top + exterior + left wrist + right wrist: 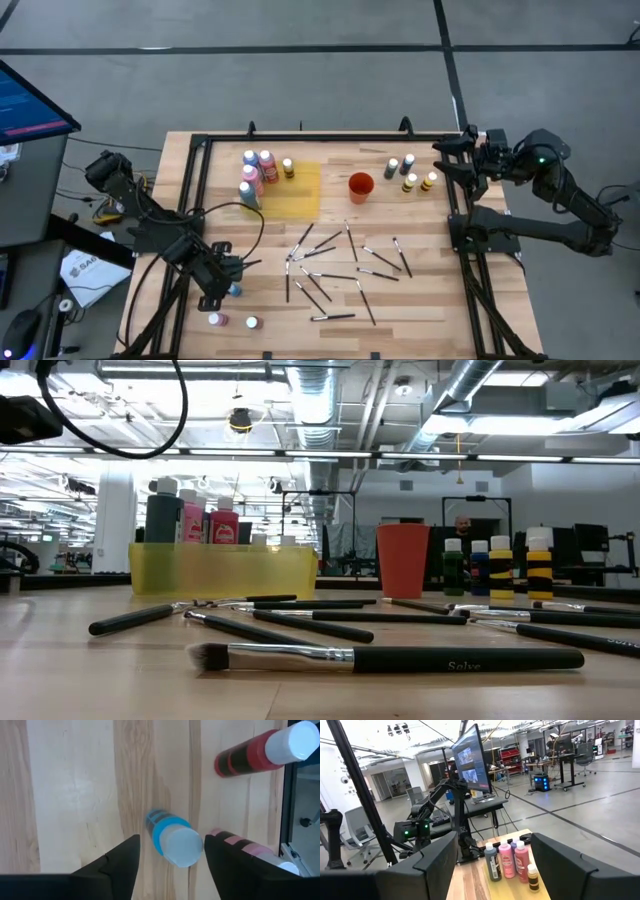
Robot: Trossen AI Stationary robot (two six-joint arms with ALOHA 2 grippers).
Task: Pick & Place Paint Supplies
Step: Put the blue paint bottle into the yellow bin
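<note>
early in the sorting: left pincer spread around a standing blue bottle on the table, brushes scattered, right pincer spread, idle.

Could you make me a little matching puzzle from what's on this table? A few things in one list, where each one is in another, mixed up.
Things:
1. orange-red cup
2. blue-banded bottle
3. brushes
4. left gripper

Places:
A. scattered flat over the middle of the table
B. standing between the left gripper's fingers
C. standing just right of the yellow mat
D. low over the table's left near corner

Pairs: 1-C, 2-B, 3-A, 4-D
</note>
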